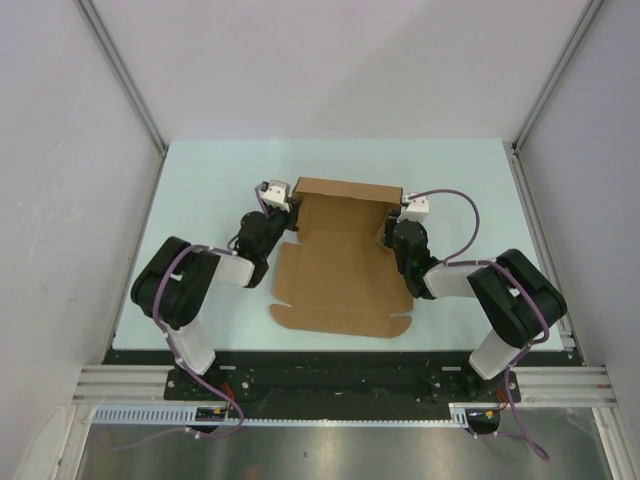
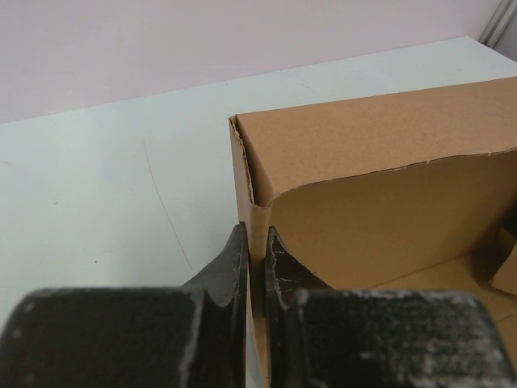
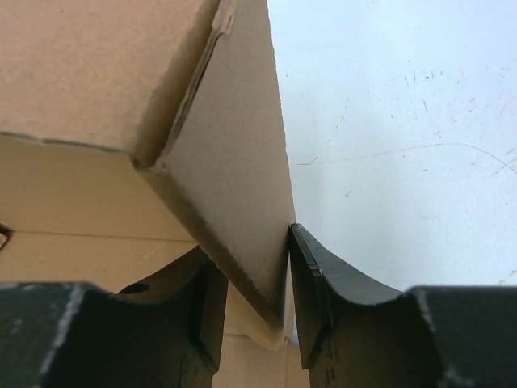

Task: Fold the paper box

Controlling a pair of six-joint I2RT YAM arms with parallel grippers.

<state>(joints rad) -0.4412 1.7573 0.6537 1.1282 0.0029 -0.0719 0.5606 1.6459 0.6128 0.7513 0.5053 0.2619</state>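
1. The paper box (image 1: 340, 280), a plain brown die-cut cardboard sheet with flaps and crease lines, lies in the middle of the pale blue-green table (image 1: 200, 200). Its 12 o'clock end is raised into a back wall with a top panel, and its 6 o'clock flap lies flat.
2. The black two-finger left gripper (image 2: 257, 242) sits at the sheet's 10 o'clock corner. Its jaws are narrow, pinching the thin upright left side wall just below the torn-looking corner.
3. The black two-finger right gripper (image 3: 252, 246) sits at the 2 o'clock corner and straddles the right side wall. Both its fingers appear to touch the cardboard, so I judge it to be gripping, though how firmly is unclear.
4. The step in hand looks like squaring up the two side walls against the back wall.
5. To do it well, both walls should stand vertical together. If one arm leads, the base will probably skew on the table.
6. Pressure should stay light and close to the creases, at the 6 o'clock side of each pinch. Corrugated board dents easily, and the left corner already looks ragged.
7. Any push should run towards 12 o'clock along the walls, not across them, so the folds follow their scored lines.
8. Neither side should be let go until its tab seats behind the back wall. An unlocked wall is likely to spring flat.
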